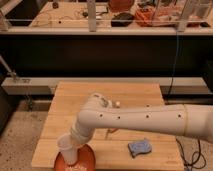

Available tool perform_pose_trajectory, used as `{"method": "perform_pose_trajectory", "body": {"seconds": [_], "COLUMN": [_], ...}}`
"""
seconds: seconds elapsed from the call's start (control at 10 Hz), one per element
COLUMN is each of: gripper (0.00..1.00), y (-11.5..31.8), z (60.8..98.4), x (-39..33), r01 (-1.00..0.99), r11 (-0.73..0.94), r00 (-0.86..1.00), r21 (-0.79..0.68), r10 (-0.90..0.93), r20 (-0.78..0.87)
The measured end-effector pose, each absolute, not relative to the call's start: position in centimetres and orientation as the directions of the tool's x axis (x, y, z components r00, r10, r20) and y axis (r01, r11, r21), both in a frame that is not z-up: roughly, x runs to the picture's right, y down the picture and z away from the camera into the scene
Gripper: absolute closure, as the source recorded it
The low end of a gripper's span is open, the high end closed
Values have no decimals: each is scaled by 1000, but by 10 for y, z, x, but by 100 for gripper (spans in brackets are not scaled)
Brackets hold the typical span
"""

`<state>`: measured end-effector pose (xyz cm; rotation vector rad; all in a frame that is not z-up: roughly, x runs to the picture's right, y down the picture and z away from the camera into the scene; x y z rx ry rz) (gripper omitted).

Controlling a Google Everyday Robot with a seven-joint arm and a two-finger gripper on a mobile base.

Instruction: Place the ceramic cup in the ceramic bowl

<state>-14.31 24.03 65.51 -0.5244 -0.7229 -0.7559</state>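
1. Gripper (75, 140): sits at the end of the white arm (150, 120), right above the ceramic bowl (86, 159) and tight against the upper right side of the ceramic cup (68, 150). Cannot tell if it is clamped on the cup or let go, because the wrist and cup hide the contact.
2. Ceramic cup: white, over the bowl's left-centre. Its lower end overlaps the bowl's inside. Cannot tell whether it is resting on the bowl floor or hanging just above it.
3. Ceramic bowl: orange-red and shallow, at the front left corner of the wooden table (100, 95). It is partly cut off by the bottom of the view.
4. Key relation: the cup lies just below and left of the gripper. Its long axis is near vertical, with the top leaning slightly left of the bowl's centre. The cup is already inside the bowl's outline, so probably only a downward move is left, not a sideways one.
5. Arm: reaches in from right of the bowl, then bends down onto it.
6. Blue sponge (140, 147): right of the bowl, well apart and out of the path.
7. Judgement: last step, settle and release. The cup is tall and narrow and the bowl wall is low, so a sideways pull-off could tip it. A straight-up retreat looks safest.
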Motion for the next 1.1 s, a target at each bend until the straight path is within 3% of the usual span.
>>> {"method": "perform_pose_trajectory", "body": {"seconds": [1.1], "gripper": [94], "y": [241], "z": [677], "x": [-144], "r01": [763], "r11": [606], "r00": [539], "r21": [-226], "r10": [-402], "r20": [741]}}
